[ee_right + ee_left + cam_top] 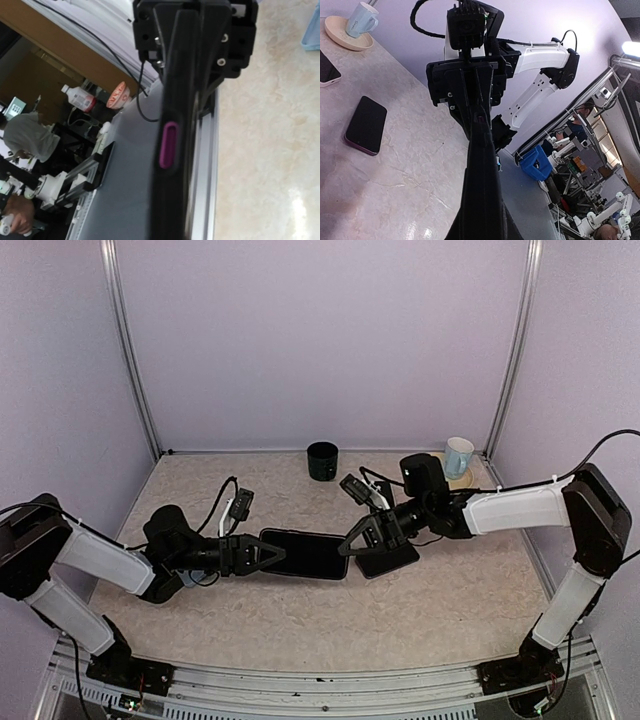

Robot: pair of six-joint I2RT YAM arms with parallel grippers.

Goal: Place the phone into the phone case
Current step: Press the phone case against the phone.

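Note:
A black phone case (pixel 305 553), a thin flat slab, hangs level well above the table between my two grippers. My left gripper (pixel 275 554) is shut on its left end and my right gripper (pixel 348 546) is shut on its right end. Both wrist views show the case edge-on (pixel 481 165), with a purple side button (pixel 168 145) on its edge. I cannot tell whether a phone sits inside it. A dark phone with a purple rim (pixel 390 560) lies flat on the table under my right gripper; it also shows in the left wrist view (pixel 365 125).
A black cup (pixel 322 461) stands at the back centre. A pale blue mug (pixel 458 456) sits on a round wooden coaster at the back right. A second phone (pixel 327 70) lies behind the right gripper. The metal rail (pixel 300 680) runs along the near edge.

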